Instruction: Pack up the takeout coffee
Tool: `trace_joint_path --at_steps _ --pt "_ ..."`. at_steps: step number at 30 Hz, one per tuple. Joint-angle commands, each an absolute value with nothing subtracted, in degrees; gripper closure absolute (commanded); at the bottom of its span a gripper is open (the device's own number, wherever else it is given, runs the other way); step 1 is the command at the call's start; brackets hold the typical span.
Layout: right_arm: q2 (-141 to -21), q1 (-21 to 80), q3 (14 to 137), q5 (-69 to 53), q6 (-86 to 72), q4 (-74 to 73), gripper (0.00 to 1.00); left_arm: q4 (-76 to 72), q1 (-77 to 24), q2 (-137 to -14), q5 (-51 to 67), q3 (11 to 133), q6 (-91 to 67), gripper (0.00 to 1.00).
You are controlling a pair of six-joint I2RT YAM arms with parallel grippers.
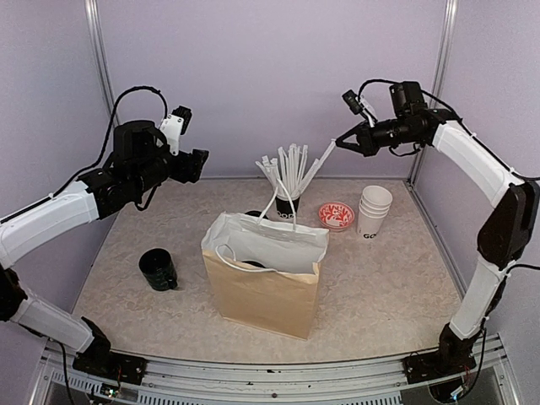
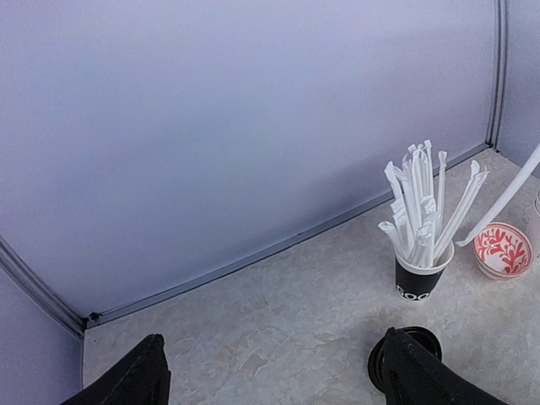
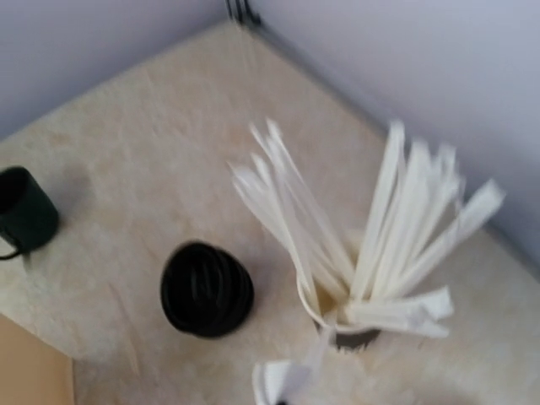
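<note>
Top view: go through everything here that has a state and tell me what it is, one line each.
paper bag: upright, mouth open
straw cup: upright, full of wrapped straws
straw: lifted out of the cup, held
right gripper: shut on the straw
left gripper: open, empty, raised
green mug: upright
white cups: stacked, upright
red bowl: upright
black lids: stacked flat

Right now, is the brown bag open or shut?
Open. The brown paper bag stands upright with its top spread wide, so the top view looks down onto its white inside and loose handles.
</note>
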State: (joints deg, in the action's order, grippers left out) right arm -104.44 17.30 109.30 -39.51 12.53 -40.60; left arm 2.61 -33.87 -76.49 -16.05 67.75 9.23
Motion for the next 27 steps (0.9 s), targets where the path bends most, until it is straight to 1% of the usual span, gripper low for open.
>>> trace_joint_path --at_steps 1,5,9,14,16,18,19,20,21,22,23,25,27 --pt "-97.39 17.91 108.05 -40.15 16.28 -41.48 1.0 2.9 -33.85 -77.13 -17.92 67.36 10.54 0.15" --pt "-94.69 17.93 113.77 -44.75 20.57 -47.54 1.0 2.99 -33.37 -77.42 -19.12 67.41 11.24 0.15" --pt "-90.5 18.37 115.17 -50.98 22.25 -49.41 1.0 2.82 -32.41 -77.73 -18.71 67.58 11.01 0.15" --pt "-88.04 20.71 118.23 -57.25 25.23 -53.66 1.0 2.82 -31.82 -77.95 -18.87 67.5 10.98 0.15" --pt "-87.35 21.85 118.12 -57.12 25.39 -54.11 1.0 2.7 -31.82 -78.09 -18.98 67.41 11.06 0.15" --pt "-86.76 22.06 115.42 -52.64 23.98 -52.54 1.0 2.66 -31.82 -78.35 -19.14 67.44 11.01 0.15" --pt "-86.03 22.06 112.58 -48.2 23.09 -50.91 0.93 2.78 -31.82 -78.39 -19.22 67.56 10.92 0.15" --pt "-85.63 22.06 109.69 -44.04 22.89 -50.62 0.84 2.92 -31.82 -78.4 -19.24 67.63 10.9 0.15" --pt "-85.58 22.06 106.37 -40.98 24.14 -51.94 0.77 3.02 -31.82 -78.4 -19.37 67.67 10.9 0.15" --pt "-85.85 22.06 103.64 -38.35 26.11 -54.01 0.72 3.19 -31.89 -78.16 -19.56 67.75 10.85 0.15" --pt "-85.9 21.99 100.19 -35.53 27.44 -55.55 0.69 3.29 -31.9 -77.93 -19.79 67.76 10.89 0.15" --pt "-84.62 21.69 90.68 -28.97 29.06 -55.4 0.66 3.18 -31.84 -77.74 -20.51 67.76 11.03 0.14" --pt "-82.2 21.45 77.78 -24.0 30.19 -52.92 0.62 3.36 -31.82 -77.7 -21.74 67.99 11.02 0.14"
